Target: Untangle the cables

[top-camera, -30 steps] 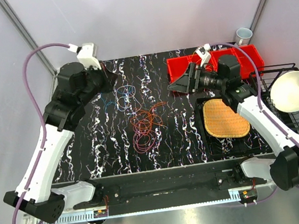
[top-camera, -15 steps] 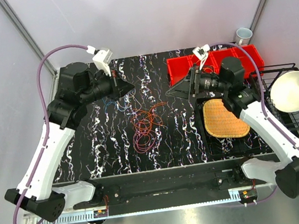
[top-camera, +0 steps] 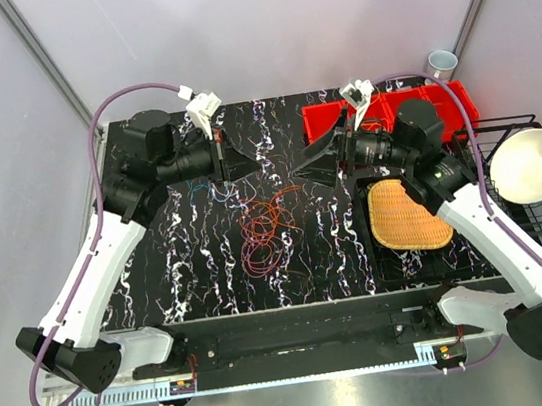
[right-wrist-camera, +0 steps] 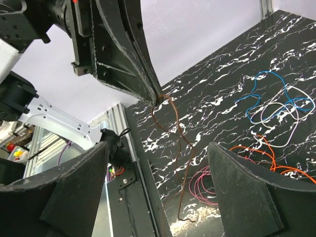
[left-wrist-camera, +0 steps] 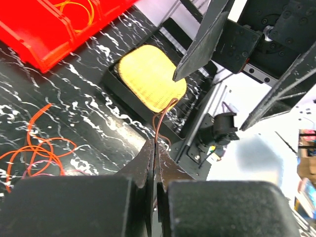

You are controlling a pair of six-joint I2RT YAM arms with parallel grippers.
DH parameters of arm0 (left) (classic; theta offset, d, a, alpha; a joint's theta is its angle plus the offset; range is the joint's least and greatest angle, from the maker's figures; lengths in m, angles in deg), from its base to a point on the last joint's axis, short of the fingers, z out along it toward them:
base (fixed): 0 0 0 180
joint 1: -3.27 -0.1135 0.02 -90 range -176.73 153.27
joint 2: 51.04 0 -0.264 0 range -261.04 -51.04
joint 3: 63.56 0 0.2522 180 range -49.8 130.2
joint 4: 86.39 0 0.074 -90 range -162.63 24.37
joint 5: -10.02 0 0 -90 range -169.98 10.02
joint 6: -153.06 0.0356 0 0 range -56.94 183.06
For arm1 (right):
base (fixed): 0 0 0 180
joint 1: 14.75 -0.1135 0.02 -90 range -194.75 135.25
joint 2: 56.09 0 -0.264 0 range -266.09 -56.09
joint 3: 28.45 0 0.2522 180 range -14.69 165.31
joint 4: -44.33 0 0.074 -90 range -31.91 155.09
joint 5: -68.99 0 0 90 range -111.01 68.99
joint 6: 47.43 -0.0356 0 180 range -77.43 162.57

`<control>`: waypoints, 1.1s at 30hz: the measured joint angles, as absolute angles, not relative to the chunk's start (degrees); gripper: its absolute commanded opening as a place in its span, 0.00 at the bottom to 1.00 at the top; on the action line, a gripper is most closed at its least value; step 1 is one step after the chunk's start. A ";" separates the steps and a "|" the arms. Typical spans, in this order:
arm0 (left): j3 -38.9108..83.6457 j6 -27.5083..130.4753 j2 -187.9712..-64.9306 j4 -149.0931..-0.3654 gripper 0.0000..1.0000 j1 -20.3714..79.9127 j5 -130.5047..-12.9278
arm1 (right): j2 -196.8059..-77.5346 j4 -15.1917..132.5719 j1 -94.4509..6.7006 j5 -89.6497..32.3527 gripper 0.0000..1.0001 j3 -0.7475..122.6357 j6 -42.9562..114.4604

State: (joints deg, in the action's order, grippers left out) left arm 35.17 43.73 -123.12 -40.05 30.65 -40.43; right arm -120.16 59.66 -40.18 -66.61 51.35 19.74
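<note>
The left claw point(left-wrist-camera: 154, 144) has swung rightward, pinching a brown cable point(left-wrist-camera: 159, 120).

Orange-red cable point(top-camera: 270, 211) loops are spread flat at the middle of the black marbled table point(top-camera: 189, 265), overlapped at 6 o'clock by pink-magenta cable point(top-camera: 256, 256) coils. A blue cable point(right-wrist-camera: 269, 73) and a whitish cable point(right-wrist-camera: 282, 145) are laid crossing at 10 o'clock. A brown-red cable point(left-wrist-camera: 157, 126) is pinched and raised in the left gripper point(left-wrist-camera: 154, 148), its tail hanging down. A yellow-orange cable point(left-wrist-camera: 74, 7) is coiled in the red bin point(left-wrist-camera: 49, 44).
</note>
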 measured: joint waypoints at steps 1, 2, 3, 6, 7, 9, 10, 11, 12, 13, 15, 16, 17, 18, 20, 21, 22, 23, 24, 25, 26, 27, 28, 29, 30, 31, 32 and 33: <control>34.90 43.45 -123.18 -40.31 0.00 30.71 -39.84 | -120.36 60.01 -40.70 -66.22 0.83 51.77 20.37; 34.80 43.18 -123.27 -40.35 0.00 30.71 -39.47 | -120.53 60.20 -41.01 -65.89 0.82 51.98 20.76; 34.64 42.97 -123.29 -40.73 0.00 30.78 -39.09 | -120.78 60.62 -41.47 -65.41 0.80 52.27 21.22; 34.05 42.18 -123.29 -41.77 0.00 31.17 -38.13 | -121.87 61.34 -42.95 -63.79 0.78 52.79 22.29; 33.97 42.00 -123.34 -41.99 0.00 31.41 -37.98 | -122.41 61.56 -43.52 -63.42 0.77 53.01 22.64; 33.92 41.68 -123.47 -42.52 0.00 31.74 -37.72 | -123.27 62.26 -44.59 -62.33 0.71 53.45 23.32; 33.92 41.57 -123.53 -42.78 0.00 31.87 -37.65 | -123.64 62.52 -45.05 -61.93 0.46 53.54 23.63; 33.86 41.50 -123.53 -42.85 0.00 32.02 -37.65 | -123.94 62.72 -45.49 -61.34 0.35 53.54 23.98; 33.68 41.44 -123.53 -43.02 0.00 32.09 -37.61 | -124.16 62.87 -45.88 -60.75 0.24 53.54 24.63; 33.57 41.39 -123.53 -43.09 0.00 32.13 -37.61 | -124.34 63.26 -46.32 -60.12 0.04 53.58 24.61; 33.13 41.37 -123.56 -43.26 0.00 32.20 -37.63 | -124.51 63.81 -46.89 -59.07 0.00 53.65 25.31; 32.96 41.37 -123.58 -43.20 0.07 32.24 -37.67 | -124.51 64.01 -47.19 -58.44 0.00 53.67 25.31; 32.89 41.35 -123.64 -43.22 0.50 32.24 -37.70 | -124.51 64.14 -47.50 -57.63 0.00 53.67 25.22; 32.83 41.35 -123.77 -43.26 0.78 32.24 -37.74 | -124.51 64.18 -47.68 -57.21 0.00 53.67 25.29; 32.76 41.52 -124.08 -43.20 0.99 32.26 -38.55 | -124.51 64.27 -48.05 -55.75 0.00 53.67 25.25; 32.76 41.65 -124.30 -42.71 0.99 32.26 -39.33 | -124.51 64.40 -48.16 -54.77 0.00 53.67 25.22; 32.76 41.81 -124.41 -41.82 0.99 32.31 -40.78 | -124.47 64.44 -48.20 -54.00 0.00 53.67 25.20; 32.76 41.89 -124.43 -40.99 0.99 32.31 -42.55 | -124.43 64.53 -48.35 -52.67 0.00 53.69 25.09; 32.76 42.27 -124.43 -39.87 0.99 32.31 -44.71 | -124.40 64.95 -48.38 -51.31 0.00 53.93 24.94; 32.76 42.66 -124.36 -38.65 0.99 32.35 -46.96 | -124.40 65.56 -48.40 -50.02 0.00 54.39 24.90; 32.76 43.07 -124.25 -37.49 0.99 32.37 -49.59 | -124.40 66.43 -48.40 -48.47 0.00 55.20 24.79; 32.76 43.38 -124.06 -36.42 0.99 32.37 -51.92 | -124.40 67.48 -48.40 -47.01 0.00 56.29 24.76; 32.37 43.71 -123.64 -35.48 0.99 32.37 -54.48 | -124.40 67.92 -48.40 -45.87 0.00 57.27 24.74; 31.54 43.91 -122.75 -34.58 0.99 32.37 -57.04 | -124.43 68.40 -48.40 -44.78 0.00 58.52 24.76; 30.42 44.12 -121.52 -33.86 0.99 32.37 -59.46 | -124.43 68.97 -48.40 -43.60 0.00 59.94 24.79; 29.11 44.30 -119.91 -32.70 0.99 32.35 -61.98 | -124.47 69.41 -48.40 -42.50 0.00 61.40 24.79; 27.54 44.47 -117.94 -31.65 0.99 32.35 -64.30 | -124.49 69.76 -48.40 -41.43 0.00 62.89 24.83; 26.38 44.65 -116.21 -30.74 0.99 32.35 -66.24 | -124.53 70.11 -48.40 -40.56 0.00 64.31 24.90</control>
